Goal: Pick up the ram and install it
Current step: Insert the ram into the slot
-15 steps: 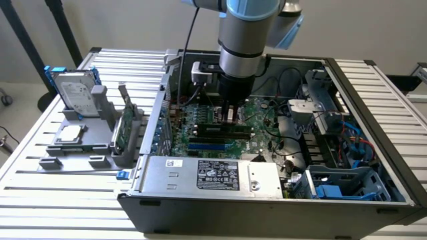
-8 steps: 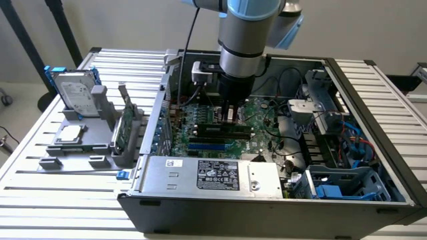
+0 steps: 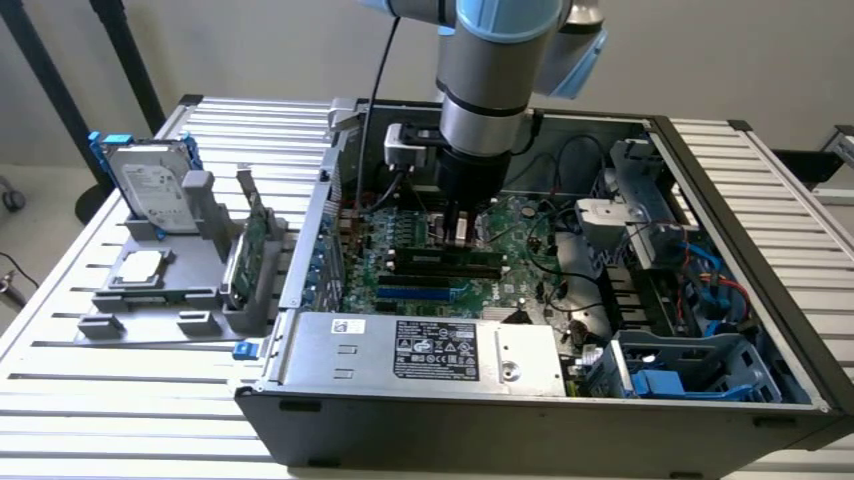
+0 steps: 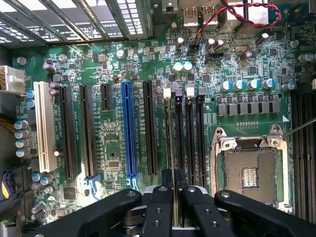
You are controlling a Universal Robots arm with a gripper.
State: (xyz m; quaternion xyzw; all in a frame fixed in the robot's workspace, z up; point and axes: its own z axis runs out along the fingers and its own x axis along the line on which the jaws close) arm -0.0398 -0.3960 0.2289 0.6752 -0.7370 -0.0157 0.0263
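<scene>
My gripper [image 3: 461,232] reaches straight down into the open computer case [image 3: 534,420], over the green motherboard [image 4: 113,143]. In the wrist view its black fingers [image 4: 160,207] stand almost together, and the gripper [image 4: 173,185] is shut on the ram [image 4: 170,133]. The ram shows edge-on as a thin strip running along one of the black memory slots [image 4: 190,138], next to a white clip [image 4: 167,92]. In the exterior view the ram [image 3: 441,259] is a dark stick just under the fingertips. I cannot tell whether it sits fully in the slot.
A silver hard drive with blue rails [image 3: 150,175] and a green expansion card [image 3: 251,250] stand in a grey holder [image 3: 160,290] at the exterior view's left. The power supply [image 3: 427,350] fills the case front. The CPU socket [image 4: 252,170] and cables [image 3: 694,270] lie beside the slots.
</scene>
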